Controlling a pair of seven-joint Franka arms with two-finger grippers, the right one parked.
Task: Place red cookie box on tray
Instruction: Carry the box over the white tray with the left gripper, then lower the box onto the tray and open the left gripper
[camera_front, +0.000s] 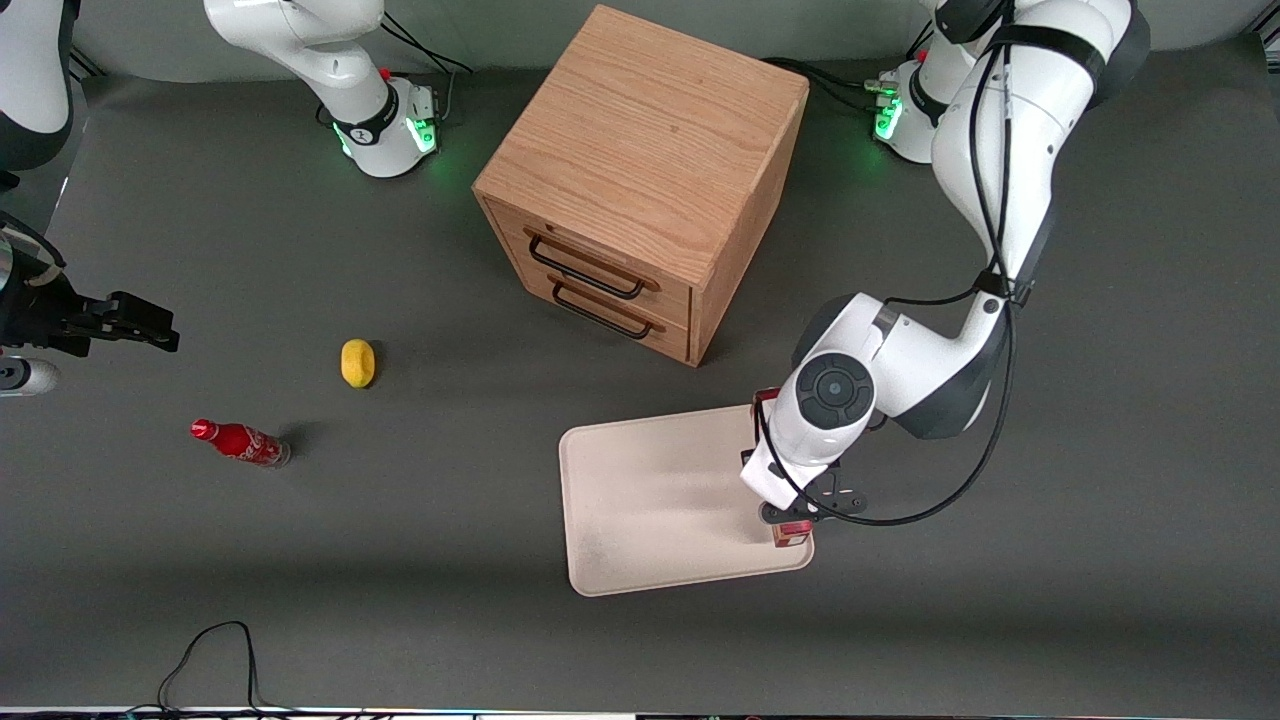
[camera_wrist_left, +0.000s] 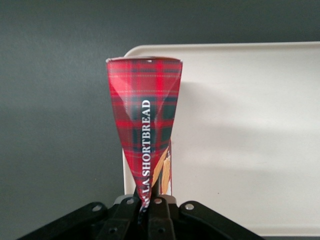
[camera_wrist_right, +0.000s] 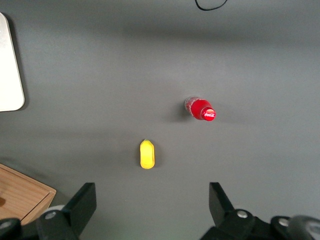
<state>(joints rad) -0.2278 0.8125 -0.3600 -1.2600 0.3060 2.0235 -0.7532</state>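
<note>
The red cookie box (camera_wrist_left: 145, 117), in red tartan print with the word SHORTBREAD, is pinched flat between the fingers of my left gripper (camera_wrist_left: 149, 199), which is shut on it. In the front view the gripper (camera_front: 803, 507) hangs over the tray's edge at the working arm's end. The arm hides most of the box; one red end (camera_front: 795, 533) shows by the tray's near corner. The pale cream tray (camera_front: 650, 500) lies flat in front of the cabinet. The box runs along the inside of the tray (camera_wrist_left: 240, 140) rim. Whether it touches the tray I cannot tell.
A wooden drawer cabinet (camera_front: 640, 170) stands farther from the front camera than the tray. Toward the parked arm's end lie a yellow lemon-like object (camera_front: 357, 362) and a small red soda bottle (camera_front: 240, 442). A black cable (camera_front: 215, 655) loops at the table's near edge.
</note>
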